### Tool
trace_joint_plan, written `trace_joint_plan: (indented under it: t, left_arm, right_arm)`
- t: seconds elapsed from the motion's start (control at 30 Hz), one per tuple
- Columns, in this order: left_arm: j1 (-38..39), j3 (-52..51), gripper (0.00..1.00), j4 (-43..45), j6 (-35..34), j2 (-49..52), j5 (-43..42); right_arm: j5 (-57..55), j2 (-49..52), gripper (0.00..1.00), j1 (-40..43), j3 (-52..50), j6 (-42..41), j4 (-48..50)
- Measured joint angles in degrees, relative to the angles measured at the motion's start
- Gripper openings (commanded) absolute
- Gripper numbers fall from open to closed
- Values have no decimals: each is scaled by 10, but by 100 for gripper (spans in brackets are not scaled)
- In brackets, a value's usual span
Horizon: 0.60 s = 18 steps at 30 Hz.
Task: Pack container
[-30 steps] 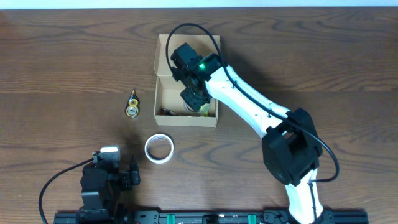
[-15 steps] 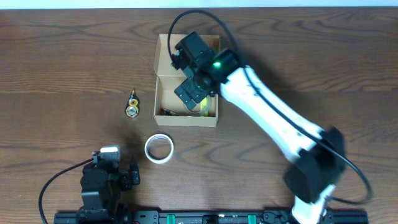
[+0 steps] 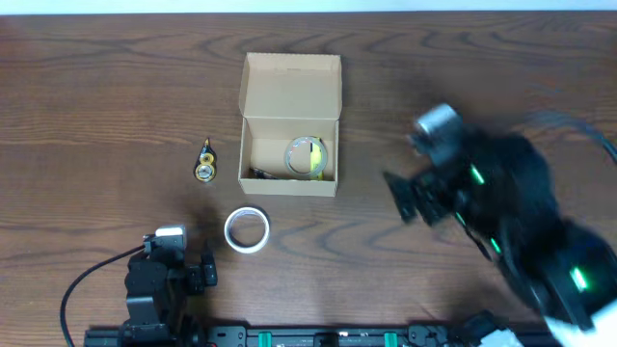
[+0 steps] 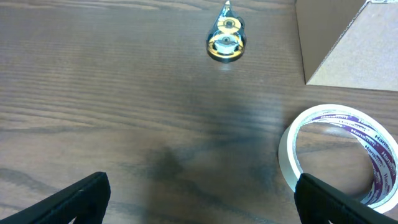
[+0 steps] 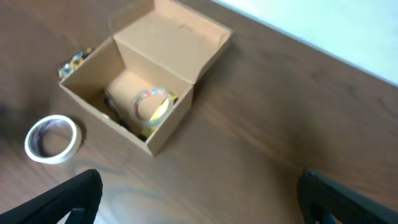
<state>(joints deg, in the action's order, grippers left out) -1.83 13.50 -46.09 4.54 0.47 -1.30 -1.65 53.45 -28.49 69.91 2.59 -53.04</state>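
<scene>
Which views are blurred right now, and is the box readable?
Overhead: the right arm is smeared by motion, the box is sharp. Right wrist: the whole frame is soft, box outline readable. Left wrist: sharp, with a dim shadow on the table.

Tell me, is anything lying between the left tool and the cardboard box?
Yes. A white tape roll lies flat on the table between the left tool and the box, apart from both.
</scene>
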Motion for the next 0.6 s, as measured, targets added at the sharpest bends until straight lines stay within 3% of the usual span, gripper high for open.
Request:
trace_joint_plan:
  t: [0.3, 0.47, 0.6]
  left_arm:
    - [0, 0, 95, 0, 0, 0, 0]
    - [0, 0, 95, 0, 0, 0, 0]
    - [0, 0, 95, 0, 0, 0, 0]
  right_arm:
    - [-81, -350, 99, 2, -254, -110, -2]
    - [-128, -397, 99, 2, -332, -112, -14]
    - [-177, -396, 99, 2, -402, -88, 38]
